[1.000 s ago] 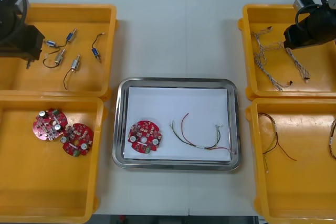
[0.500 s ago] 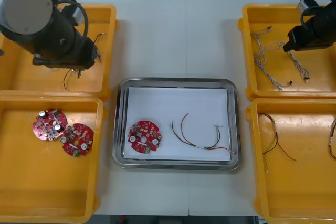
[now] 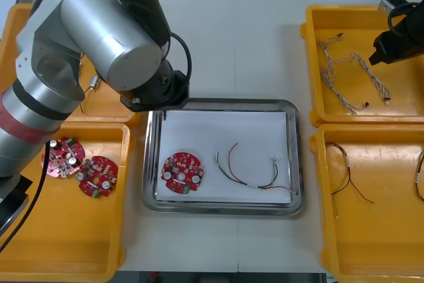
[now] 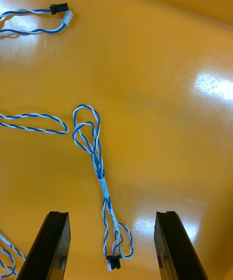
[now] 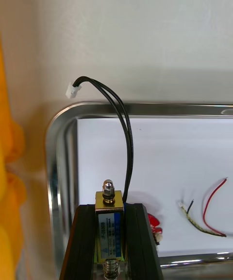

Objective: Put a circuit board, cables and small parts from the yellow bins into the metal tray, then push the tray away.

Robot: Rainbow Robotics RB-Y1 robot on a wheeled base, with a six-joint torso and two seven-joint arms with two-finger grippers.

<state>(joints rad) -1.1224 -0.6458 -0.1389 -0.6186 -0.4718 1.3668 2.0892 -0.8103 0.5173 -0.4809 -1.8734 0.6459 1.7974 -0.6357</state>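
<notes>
Over the far left corner of the metal tray (image 3: 222,105) the left gripper (image 5: 110,208) holds a small metal part (image 5: 108,222) clamped between its fingers; right of the tray, in a yellow bin (image 4: 165,56), the right gripper (image 4: 110,218) has its fingers spread, with a blue and white cable (image 4: 99,170) lying between them.

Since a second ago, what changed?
The left gripper swung from the far left bin to the metal tray, carrying a small metal part. The right gripper stays over the blue and white cable; circuit board and red and yellow cable unmoved.
</notes>
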